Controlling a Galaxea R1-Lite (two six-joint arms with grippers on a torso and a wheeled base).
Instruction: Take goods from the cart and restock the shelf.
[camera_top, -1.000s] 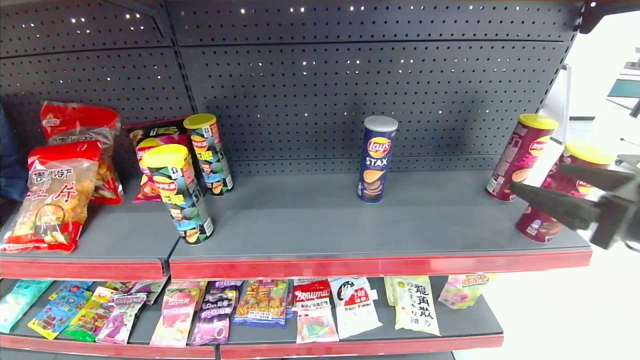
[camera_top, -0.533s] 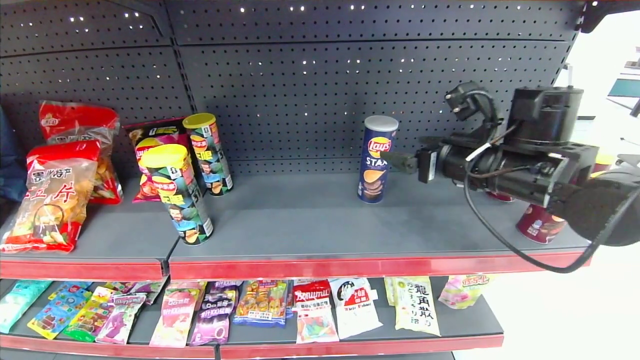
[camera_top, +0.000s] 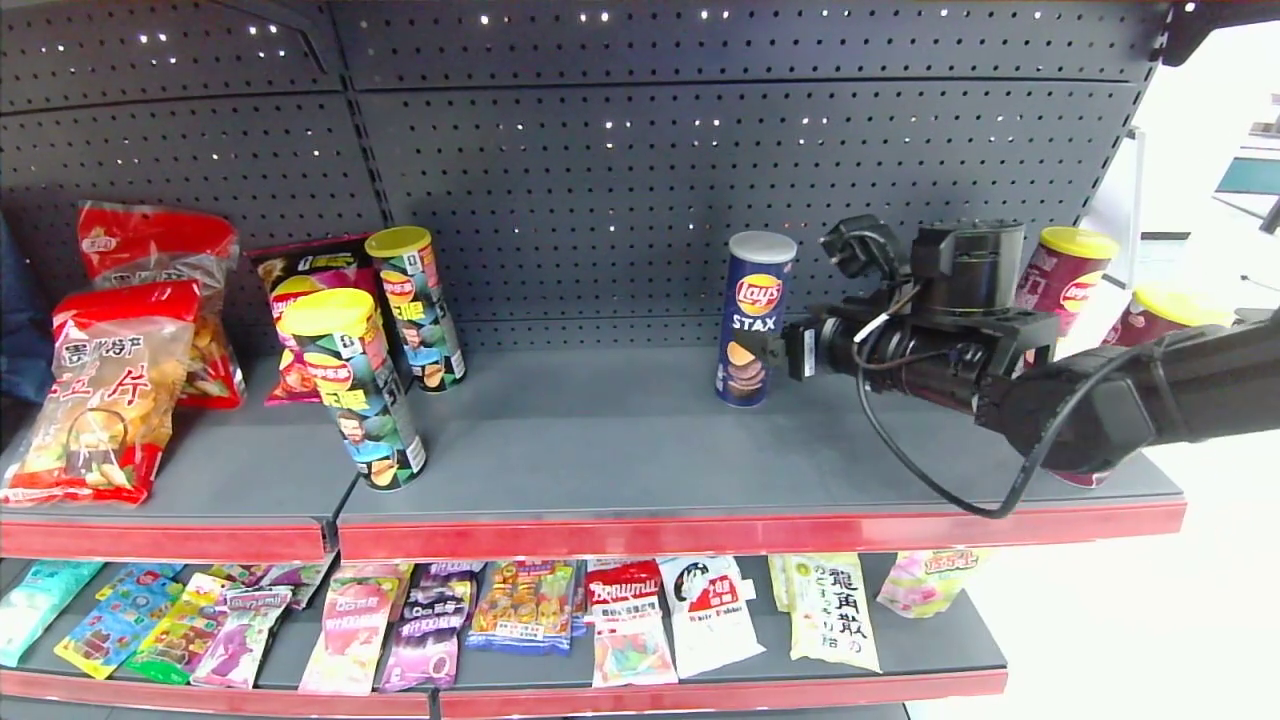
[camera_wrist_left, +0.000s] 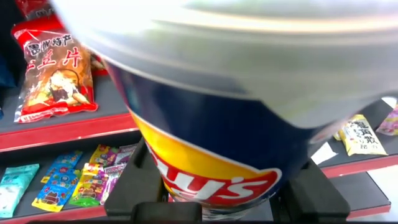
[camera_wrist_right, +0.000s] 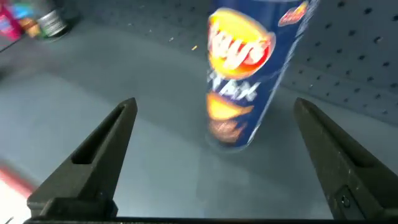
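Observation:
A blue chip can (camera_top: 755, 318) with a grey lid stands upright at the back middle of the upper shelf (camera_top: 640, 450). My right gripper (camera_top: 776, 350) has come in from the right and sits close beside the can's lower half. In the right wrist view my right gripper (camera_wrist_right: 214, 107) is open, and the blue can (camera_wrist_right: 245, 74) stands just ahead, in line with the gap. A second blue chip can (camera_wrist_left: 217, 143) is close up in the left wrist view. My left gripper (camera_wrist_left: 227, 199) is shut on it, with fingers (camera_wrist_left: 140, 186) either side of its logo.
Two maroon cans (camera_top: 1065, 270) (camera_top: 1165, 315) stand at the shelf's right end behind my right arm. Two yellow-lidded cans (camera_top: 355, 385) (camera_top: 415, 305) and red snack bags (camera_top: 105, 390) fill the left. Several packets (camera_top: 625, 615) lie on the lower shelf. Bare shelf lies between the cans.
My right arm swung in from the right edge, then dropped lower and moved left until its gripper reached the blue can. The cans on the shelf have not moved.

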